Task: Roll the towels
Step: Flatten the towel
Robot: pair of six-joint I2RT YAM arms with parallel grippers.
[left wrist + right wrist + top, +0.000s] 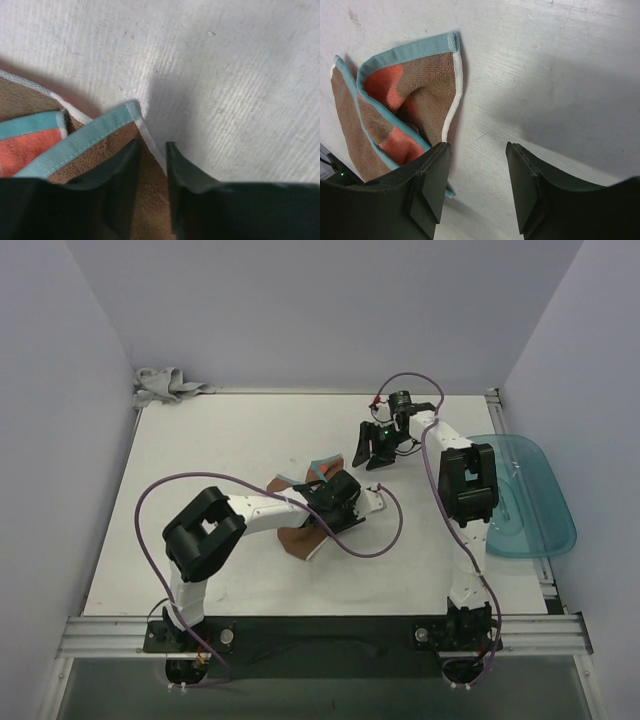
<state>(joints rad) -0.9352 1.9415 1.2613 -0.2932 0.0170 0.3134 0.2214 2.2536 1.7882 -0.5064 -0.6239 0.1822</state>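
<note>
Two towels are in view. The rust-brown towel (pixel 297 538) (pixel 420 95) (pixel 20 102) lies crumpled and part-folded near the middle of the desk (pixel 200 450), with its teal hem and orange face showing. The grey towel (pixel 170 386) sits bunched in the far left corner, well apart from both arms. I judge both to be light, limp and not fragile. The pile should grip well, but loose layers will slump and unroll unless held flat. The best hold, in my judgement, is a hemmed corner, where the binding is firmer. The left end effector (pixel 340 495) (pixel 152 145) is down at the brown towel's white-hemmed edge with its jaws narrowly apart astride it; I cannot tell whether cloth is pinched. The right end effector (pixel 383 445) (pixel 477 147) hovers near the towel's far side, jaws apart, nothing between them.
</note>
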